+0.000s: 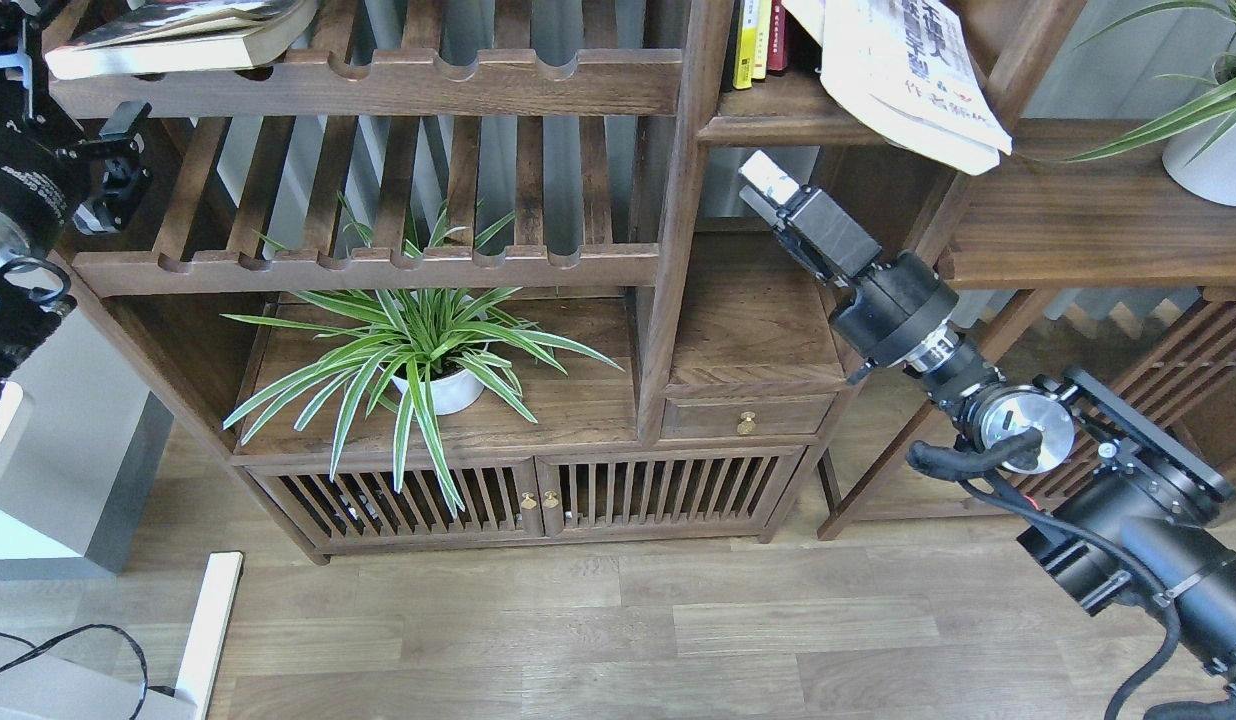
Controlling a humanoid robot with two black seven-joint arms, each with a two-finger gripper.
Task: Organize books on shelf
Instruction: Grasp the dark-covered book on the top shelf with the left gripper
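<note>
White book point(908, 75) with big blue letters leans tilted at the top right, its lower corner sticking out past the front edge of the dark wooden shelf point(778, 125). Our right pincer point(768, 185) hangs just under that shelf, holding nothing, and we cannot tell how wide it is. Our left pincer point(113, 165) is near another book point(178, 35) lying flat, top left; we cannot tell its state either.

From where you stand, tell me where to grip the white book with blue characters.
Grip the white book at its lower overhanging corner, coming from below-left with the right gripper. It leans tilted over the shelf edge, leaving that corner free in open air.
</note>
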